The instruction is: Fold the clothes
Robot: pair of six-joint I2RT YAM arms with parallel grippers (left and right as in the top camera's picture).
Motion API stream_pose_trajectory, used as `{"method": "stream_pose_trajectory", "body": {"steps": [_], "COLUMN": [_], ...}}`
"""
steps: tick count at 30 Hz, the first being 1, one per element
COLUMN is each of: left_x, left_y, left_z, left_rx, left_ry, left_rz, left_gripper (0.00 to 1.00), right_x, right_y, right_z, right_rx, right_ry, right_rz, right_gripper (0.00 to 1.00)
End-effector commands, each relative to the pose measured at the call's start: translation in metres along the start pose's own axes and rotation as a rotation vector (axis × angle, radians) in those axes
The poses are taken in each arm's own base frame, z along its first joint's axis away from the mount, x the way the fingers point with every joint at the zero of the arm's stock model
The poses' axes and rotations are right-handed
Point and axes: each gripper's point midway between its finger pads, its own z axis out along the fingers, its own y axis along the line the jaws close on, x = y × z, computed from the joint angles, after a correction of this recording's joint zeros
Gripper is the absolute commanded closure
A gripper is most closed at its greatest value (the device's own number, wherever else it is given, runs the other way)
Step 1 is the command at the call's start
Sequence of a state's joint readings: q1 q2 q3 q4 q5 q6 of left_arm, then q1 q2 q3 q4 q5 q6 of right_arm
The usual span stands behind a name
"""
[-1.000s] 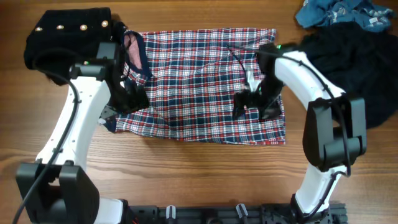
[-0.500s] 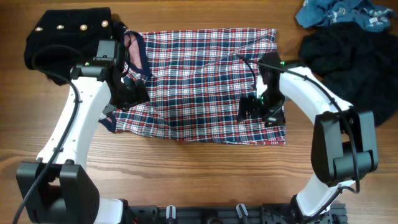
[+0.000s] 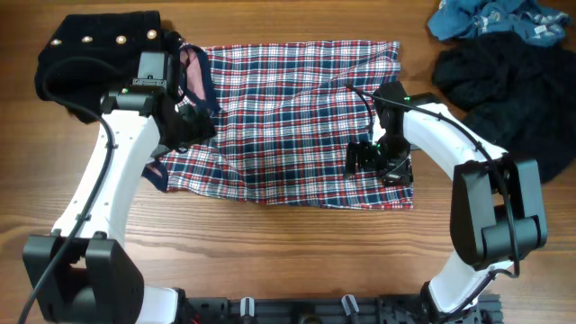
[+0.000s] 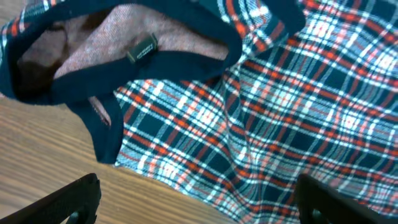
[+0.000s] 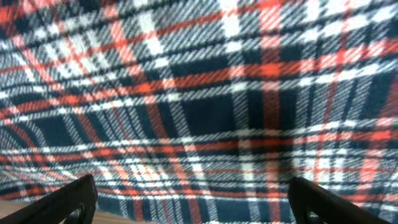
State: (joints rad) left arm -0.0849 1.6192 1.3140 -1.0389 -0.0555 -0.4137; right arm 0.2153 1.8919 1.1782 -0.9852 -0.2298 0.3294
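Observation:
The red, navy and white plaid garment (image 3: 288, 108) lies spread flat in the middle of the table. Its navy waistband (image 4: 62, 93) with a pinkish inside is at its left end. My left gripper (image 3: 184, 126) is open over the garment's left edge, with plaid (image 4: 280, 112) and bare wood between its fingers (image 4: 199, 205). My right gripper (image 3: 378, 162) is open low over the near right corner, and plaid (image 5: 199, 93) fills the view between its fingers (image 5: 196, 202). Neither gripper holds anything.
A black garment with pale studs (image 3: 94, 49) lies at the far left corner. A black heap (image 3: 508, 99) lies at the right, with a crumpled blue garment (image 3: 495, 18) behind it. The wooden table (image 3: 270, 252) shows along the front.
My left gripper has moved a little away from the near edge along the garment's left side. My right gripper has moved toward the near right corner. The garment has hardly shifted.

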Motion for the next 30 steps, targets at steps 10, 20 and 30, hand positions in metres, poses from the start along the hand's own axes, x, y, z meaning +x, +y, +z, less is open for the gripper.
{"method": "stream_pose_trajectory", "body": {"steps": [10, 20, 30], "left_x": [-0.027, -0.027, -0.021], "left_y": [-0.008, -0.008, -0.025], "left_z": [-0.010, -0.010, -0.011], "left_rx": [0.033, 0.034, 0.125], "left_ry": [-0.101, -0.100, -0.064], "left_rz": [-0.029, -0.029, -0.026], "left_gripper": [0.00, 0.00, 0.00], "right_x": [-0.017, -0.032, -0.036], "right_y": [-0.001, 0.006, 0.008], "right_z": [0.005, 0.009, 0.011], "right_rx": [0.000, -0.037, -0.053], "right_ry": [-0.091, -0.160, -0.178], "right_rz": [0.017, 0.001, -0.003], "right_gripper": [0.00, 0.00, 0.00]}}
